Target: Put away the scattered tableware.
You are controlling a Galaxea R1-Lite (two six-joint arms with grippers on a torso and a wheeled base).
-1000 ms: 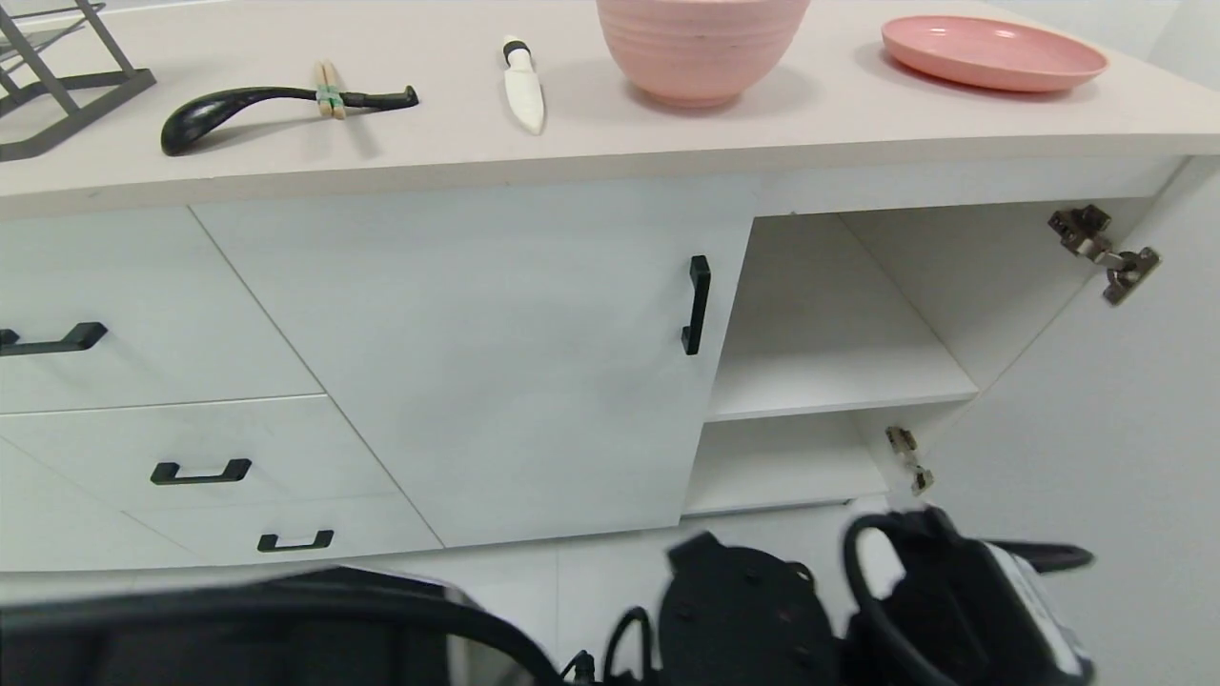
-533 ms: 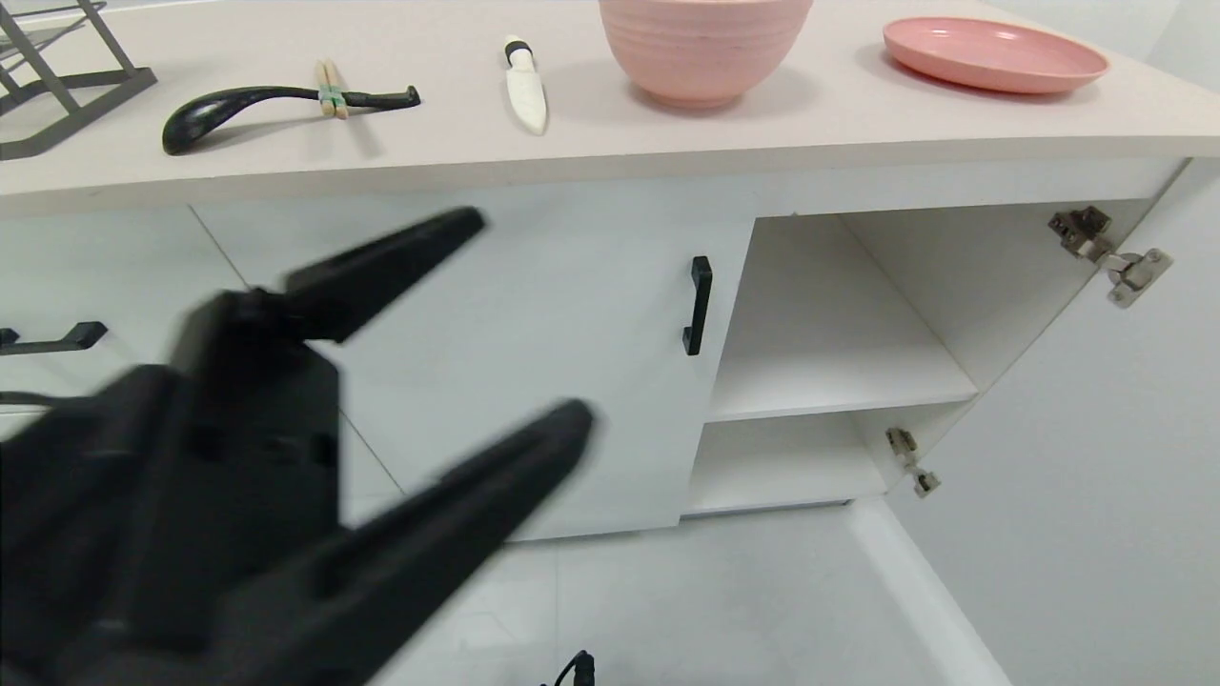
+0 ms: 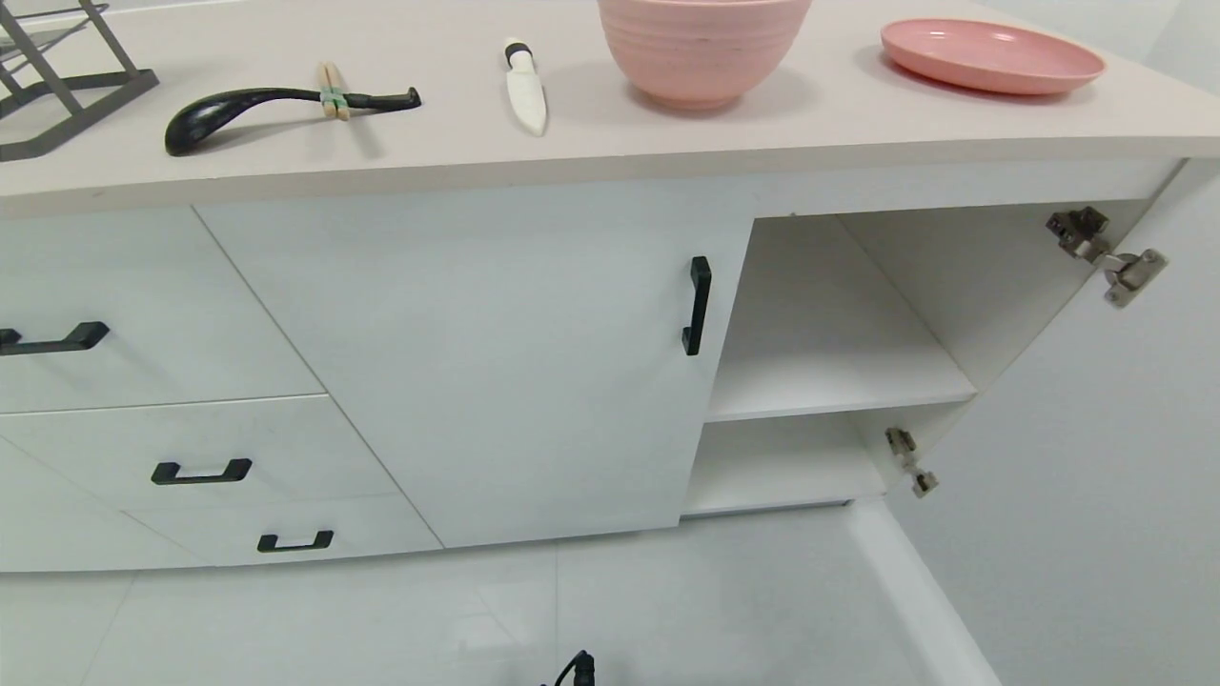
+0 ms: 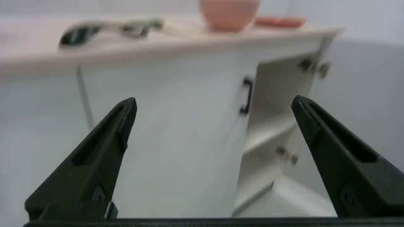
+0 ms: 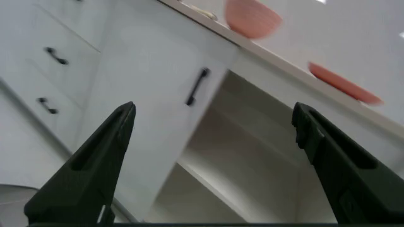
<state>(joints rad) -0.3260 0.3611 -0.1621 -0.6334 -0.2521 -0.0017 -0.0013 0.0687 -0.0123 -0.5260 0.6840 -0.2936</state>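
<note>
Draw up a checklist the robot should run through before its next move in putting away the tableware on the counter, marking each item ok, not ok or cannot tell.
1. Cupboard door swung open: ok.
2. Upper shelf exposed through the opening: ok.
3. Left pincer open, holding nothing: ok.
4. Right pincer open, holding nothing: ok.
5. Bowl upright on the counter: ok.
6. Spoon free to lift alone: not ok, the chopsticks lie across its handle.
</note>
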